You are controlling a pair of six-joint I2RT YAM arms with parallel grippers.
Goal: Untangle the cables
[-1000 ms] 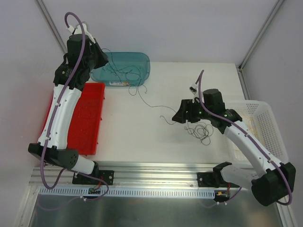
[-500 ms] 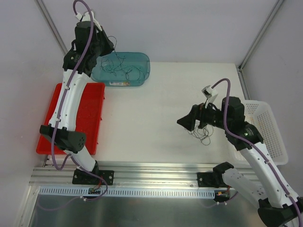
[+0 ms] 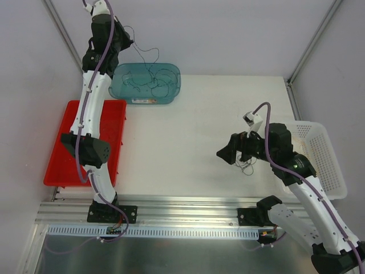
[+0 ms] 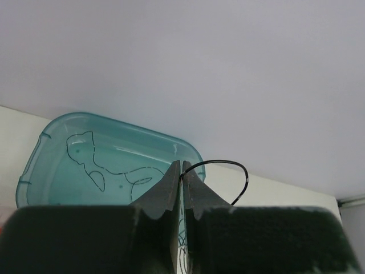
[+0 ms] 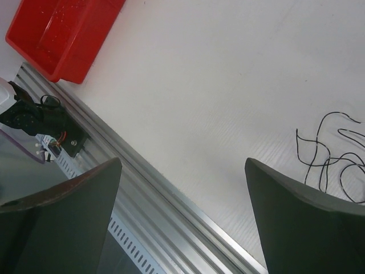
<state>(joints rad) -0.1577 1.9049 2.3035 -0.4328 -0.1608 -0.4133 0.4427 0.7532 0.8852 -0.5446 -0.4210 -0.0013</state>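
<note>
Table w/ teal bin below L gripper, whose jaws are pressed together on one dark cable. Rest of that strand droops from the jaws into the bin's tangle. R gripper: jaws wide apart, nothing between; small loose coil on the table just outside one finger. Cables look v. light, limp, snag-prone, thin enough to slip. Best pinch a single free strand, not the knot.
</note>
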